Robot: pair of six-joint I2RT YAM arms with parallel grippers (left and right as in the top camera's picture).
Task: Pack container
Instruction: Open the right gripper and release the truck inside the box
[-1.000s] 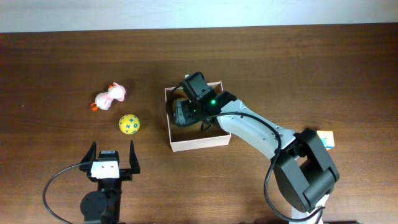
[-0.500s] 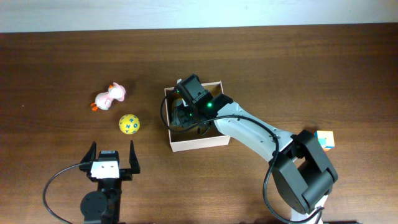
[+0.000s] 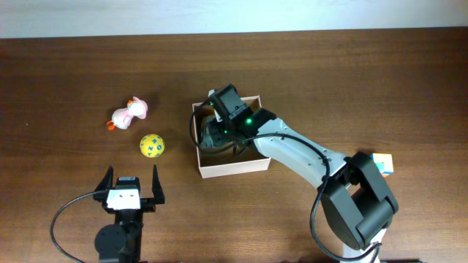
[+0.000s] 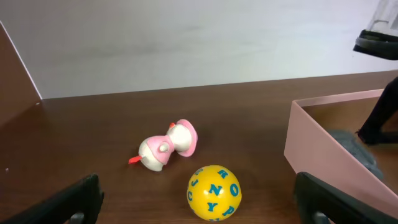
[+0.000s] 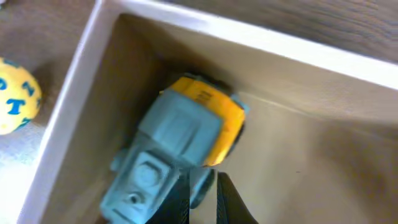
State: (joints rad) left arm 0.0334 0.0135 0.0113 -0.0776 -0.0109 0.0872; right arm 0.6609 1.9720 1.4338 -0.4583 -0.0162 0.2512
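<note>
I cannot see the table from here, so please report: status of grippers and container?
Left gripper open, idle. Right gripper shut, down inside container by toy truck. Yellow ball, pink duck outside. Nothing in the way.

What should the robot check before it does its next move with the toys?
1. Toy truck inside the container: ok, it lies in a corner.
2. Right gripper free of the truck: cannot tell; its jaws are almost shut right at the truck's edge.
3. Left gripper ready to grab: ok, wide open and empty.
4. Yellow ball and pink duck packed: not ok, both lie on the table outside the container.
5. Colourful block packed: not ok, it sits by the right arm's base.
6. Room left in the container: ok, bare floor shows beside the truck.
</note>
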